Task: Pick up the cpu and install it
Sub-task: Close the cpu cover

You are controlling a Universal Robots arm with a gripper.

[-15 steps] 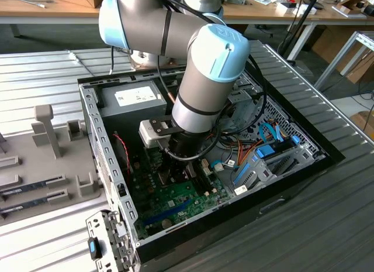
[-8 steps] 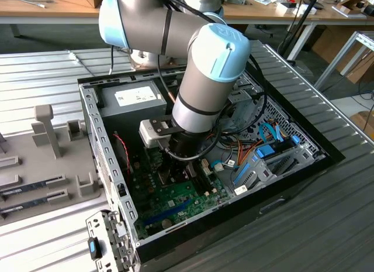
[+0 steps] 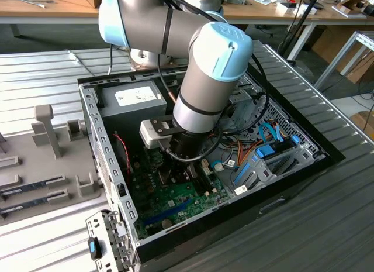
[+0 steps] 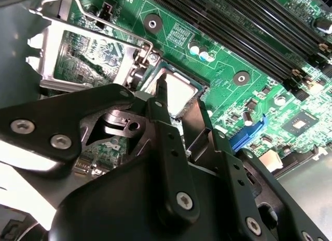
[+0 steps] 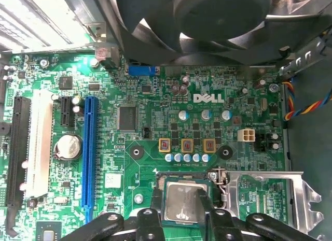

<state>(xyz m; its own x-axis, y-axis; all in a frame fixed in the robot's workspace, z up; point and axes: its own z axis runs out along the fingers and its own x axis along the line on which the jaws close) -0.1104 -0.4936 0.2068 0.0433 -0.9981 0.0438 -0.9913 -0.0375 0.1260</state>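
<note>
The cpu [image 5: 182,206], a small square chip with a silvery top, lies flat inside the socket on the green motherboard [image 5: 129,147]. My gripper [image 5: 179,193] hangs straight over it. Its two black fingers [image 5: 155,199] stand at opposite edges of the chip and are not yet shut on it. In the second wrist view the cpu [image 4: 179,96] shows between the same fingers [image 4: 161,98], with my gripper [image 4: 180,93] low over the socket. In the exterior view the arm's wrist [image 3: 196,123] reaches down into the open computer case [image 3: 292,167].
The socket's metal load plate [image 5: 264,197] [image 4: 88,54] is swung open beside the socket. A large black fan [image 5: 218,23] overhangs the board. A grey power-supply box [image 3: 131,99] sits at the case's back. Memory sticks [image 3: 35,187] lie on a grey tray at the exterior view's left.
</note>
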